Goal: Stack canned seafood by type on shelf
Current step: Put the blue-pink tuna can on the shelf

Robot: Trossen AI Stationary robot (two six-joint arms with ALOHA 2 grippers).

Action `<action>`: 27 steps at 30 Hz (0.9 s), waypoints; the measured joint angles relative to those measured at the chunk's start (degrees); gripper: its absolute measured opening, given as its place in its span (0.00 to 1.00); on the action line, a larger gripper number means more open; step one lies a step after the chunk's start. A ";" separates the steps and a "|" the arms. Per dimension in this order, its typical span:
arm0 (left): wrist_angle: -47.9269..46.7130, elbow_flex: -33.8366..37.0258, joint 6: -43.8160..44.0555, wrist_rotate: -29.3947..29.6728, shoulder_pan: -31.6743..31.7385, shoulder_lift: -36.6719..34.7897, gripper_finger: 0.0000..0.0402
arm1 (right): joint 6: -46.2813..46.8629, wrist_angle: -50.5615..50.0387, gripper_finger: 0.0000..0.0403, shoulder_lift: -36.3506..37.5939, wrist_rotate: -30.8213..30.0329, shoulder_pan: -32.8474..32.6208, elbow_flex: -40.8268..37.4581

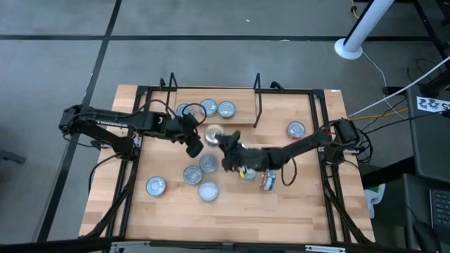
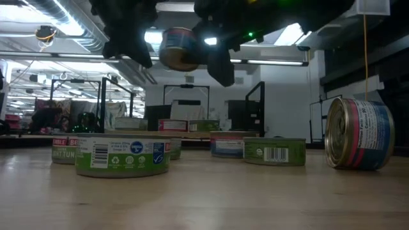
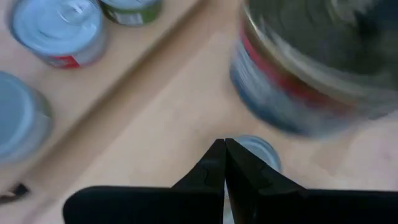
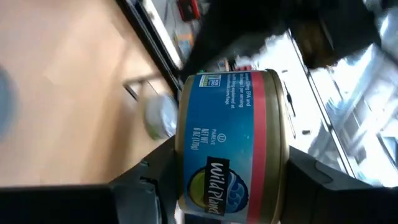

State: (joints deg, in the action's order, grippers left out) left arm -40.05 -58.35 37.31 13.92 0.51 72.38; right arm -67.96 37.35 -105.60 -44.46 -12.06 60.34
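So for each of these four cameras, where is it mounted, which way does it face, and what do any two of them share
High view: above the table, straight down; both arms show, the left gripper empty, the right gripper by the shelf.
Low view: table height, level across the tins; the grippers hang at the top.
Left wrist view: looks down past its shut fingers at the table.
Right wrist view: looks past its fingers at the blue-and-red tin it holds.
Shared: that lifted tin shows in the low view and the right wrist view.

Dark jointed arms, seemingly cabled
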 joint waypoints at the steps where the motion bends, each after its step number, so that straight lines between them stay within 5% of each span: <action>1: 0.00 0.00 -0.57 0.97 0.00 0.00 0.01 | 0.00 -0.44 0.47 0.63 0.01 1.08 0.00; 6: 0.13 0.00 -2.64 6.10 0.07 0.00 0.01 | -0.02 -0.38 0.47 2.38 0.40 7.22 0.00; 17: 1.49 0.00 -4.47 6.53 0.06 0.22 0.01 | 4.10 -8.44 0.47 2.38 6.44 21.09 0.03; 27: 15.63 0.00 -15.97 9.60 0.51 3.40 0.01 | 8.44 -17.87 0.47 2.38 9.08 24.15 0.04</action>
State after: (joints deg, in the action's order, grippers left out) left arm -24.42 -58.35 21.33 23.52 1.02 75.78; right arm -59.53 19.48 -103.22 -35.38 12.09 60.38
